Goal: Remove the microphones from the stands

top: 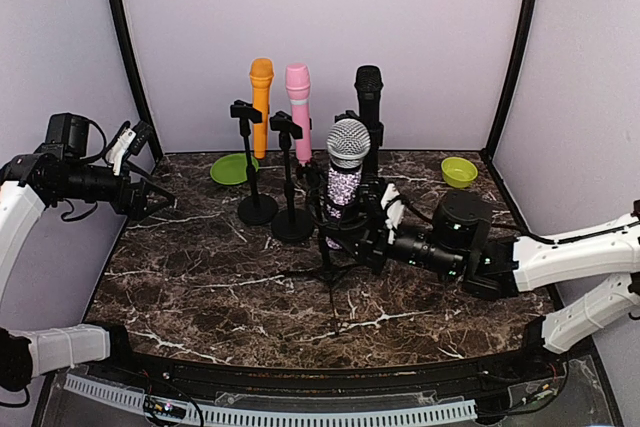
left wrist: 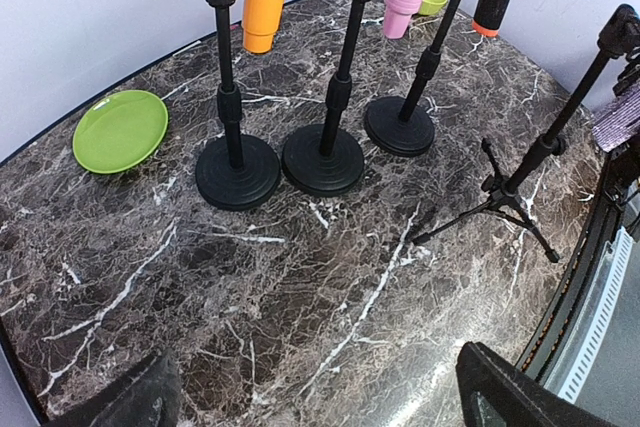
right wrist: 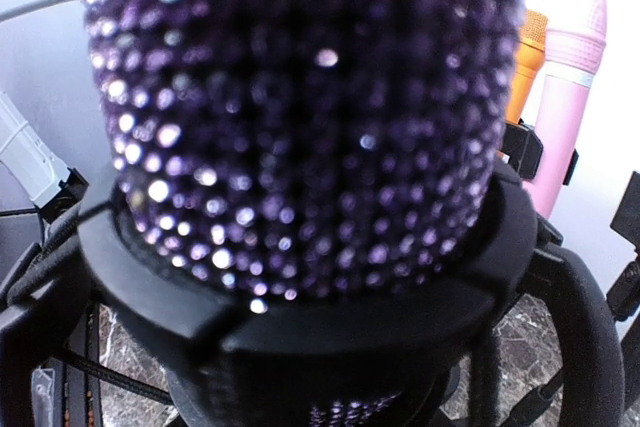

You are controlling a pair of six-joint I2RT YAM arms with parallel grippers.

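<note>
The right gripper (top: 356, 226) sits at the centre of the top view, hard up against the lower body of the glittery purple microphone (top: 344, 187). Its wrist camera is filled by that sparkly barrel (right wrist: 300, 127) and the black ring of the mount (right wrist: 300, 322) below it. From here I can't tell whether the jaws are actually pressing on it. The microphone stands upright in its tripod stand (top: 335, 282), silver mesh head on top, just left of the gripper. Behind it, toward the upper middle of the frame, an orange microphone (top: 261, 97), a pink microphone (top: 299, 107) and a black microphone (top: 368, 107) sit on their own stands. At the far left the left gripper (top: 152, 202) hangs well apart over the marble table (top: 220, 287), its fingers (left wrist: 130, 402) spread wide with nothing between them.
</note>
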